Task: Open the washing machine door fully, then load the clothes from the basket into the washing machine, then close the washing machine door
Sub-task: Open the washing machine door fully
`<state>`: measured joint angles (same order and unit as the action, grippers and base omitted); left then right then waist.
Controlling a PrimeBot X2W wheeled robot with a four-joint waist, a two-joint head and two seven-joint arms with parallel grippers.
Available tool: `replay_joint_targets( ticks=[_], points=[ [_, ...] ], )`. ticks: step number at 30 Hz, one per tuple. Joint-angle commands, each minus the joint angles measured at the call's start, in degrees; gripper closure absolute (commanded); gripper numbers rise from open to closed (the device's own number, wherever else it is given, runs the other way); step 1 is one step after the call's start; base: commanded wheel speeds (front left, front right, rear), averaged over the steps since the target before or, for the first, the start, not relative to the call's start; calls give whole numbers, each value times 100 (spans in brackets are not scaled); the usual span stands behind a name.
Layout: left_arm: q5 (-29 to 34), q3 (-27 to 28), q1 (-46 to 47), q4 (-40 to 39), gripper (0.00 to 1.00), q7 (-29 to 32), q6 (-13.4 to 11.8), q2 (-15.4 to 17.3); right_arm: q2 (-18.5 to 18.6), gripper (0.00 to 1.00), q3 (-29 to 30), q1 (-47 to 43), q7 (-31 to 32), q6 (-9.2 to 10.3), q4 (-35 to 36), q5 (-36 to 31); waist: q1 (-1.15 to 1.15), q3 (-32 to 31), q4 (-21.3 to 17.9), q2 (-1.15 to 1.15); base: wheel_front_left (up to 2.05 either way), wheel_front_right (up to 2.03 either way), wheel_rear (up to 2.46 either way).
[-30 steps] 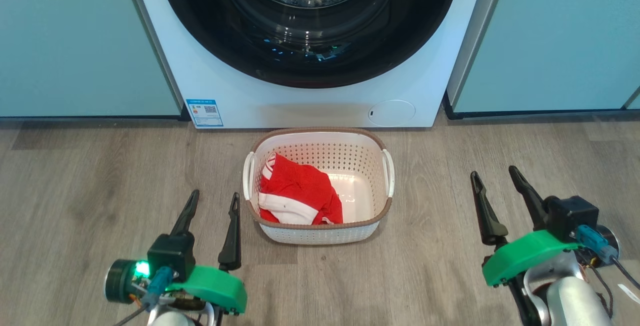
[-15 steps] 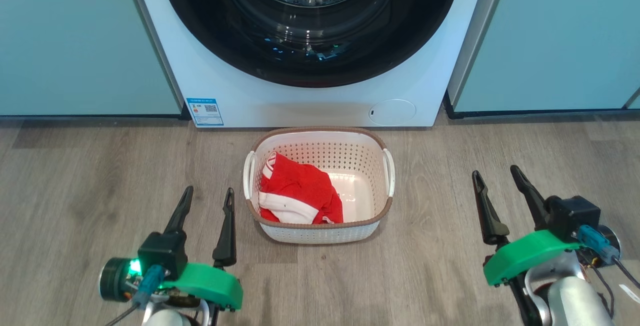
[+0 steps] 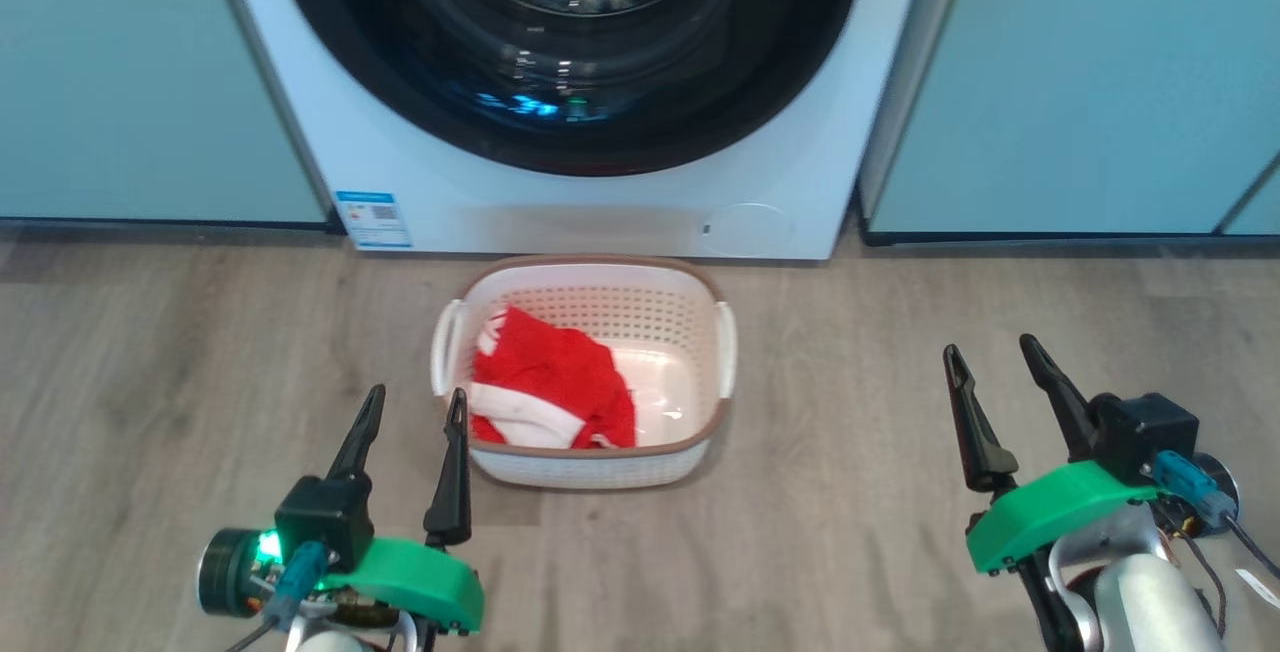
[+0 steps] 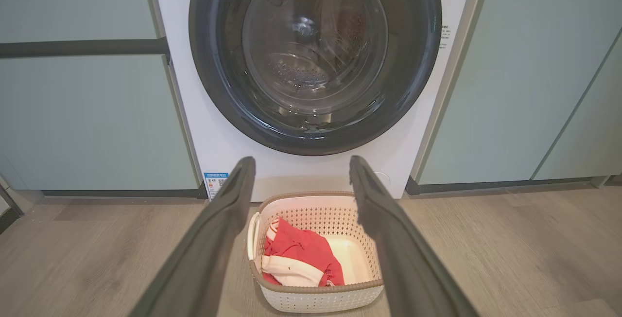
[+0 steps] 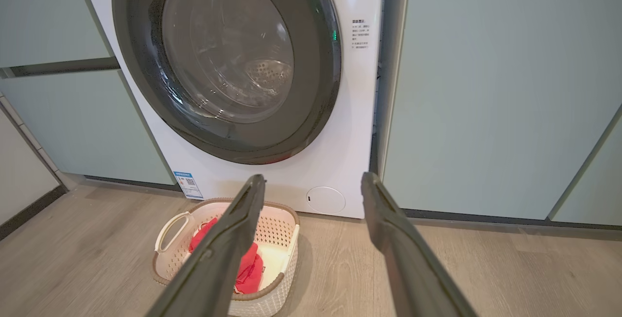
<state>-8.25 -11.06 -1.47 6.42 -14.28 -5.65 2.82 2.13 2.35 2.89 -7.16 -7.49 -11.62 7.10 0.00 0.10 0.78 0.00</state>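
Note:
The white washing machine (image 3: 560, 217) stands straight ahead, its black-rimmed washing machine door (image 3: 560, 150) shut flat against the front. On the floor before it sits the white perforated basket (image 3: 590, 265) with a brown rim. The red clothes (image 3: 545, 382) with white bands lie in the basket's left half. My left gripper (image 3: 418, 392) hovers open just left of the basket's near corner. Far to the basket's right, my right gripper (image 3: 987, 345) is open too. The left wrist view looks past the left gripper (image 4: 301, 159) at basket (image 4: 311, 195) and door (image 4: 316, 139). The right wrist view shows the right gripper (image 5: 313, 177) before the door (image 5: 313, 113).
Pale teal cabinets flank the machine on the left (image 3: 130, 82) and the right (image 3: 1080, 82). A wood-look floor (image 3: 850, 352) spreads between me and the machine. A round flap (image 3: 745, 228) and a blue label (image 3: 372, 219) sit low on the machine's front.
The whole head picture has shifted left, so the camera has turned. My left gripper has drawn back slightly toward me. Both grippers remain open and the basket stays put.

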Motion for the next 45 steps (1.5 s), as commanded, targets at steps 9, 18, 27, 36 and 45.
replay_joint_targets(
  ticks=[9,18,27,36,45],
  points=[
    [-14,164,180,-211,0,-72,24,6,75,0,-105,221,-56,0,165,15,0,-16,-10,0,123,123,-246],
    [77,203,206,-396,0,-72,-19,6,75,0,-72,236,-74,0,89,20,0,5,-40,0,93,93,-186],
    [88,214,208,-379,0,-72,-41,6,75,0,-42,259,-104,0,31,39,0,7,-54,0,19,19,-37],
    [160,219,221,-364,0,-72,-78,6,75,0,-48,283,-172,0,30,119,0,1,-56,0,0,0,0],
    [195,230,207,-338,0,-72,-120,6,75,0,-54,282,-197,0,32,129,0,-5,-66,0,0,0,0]
  ],
)
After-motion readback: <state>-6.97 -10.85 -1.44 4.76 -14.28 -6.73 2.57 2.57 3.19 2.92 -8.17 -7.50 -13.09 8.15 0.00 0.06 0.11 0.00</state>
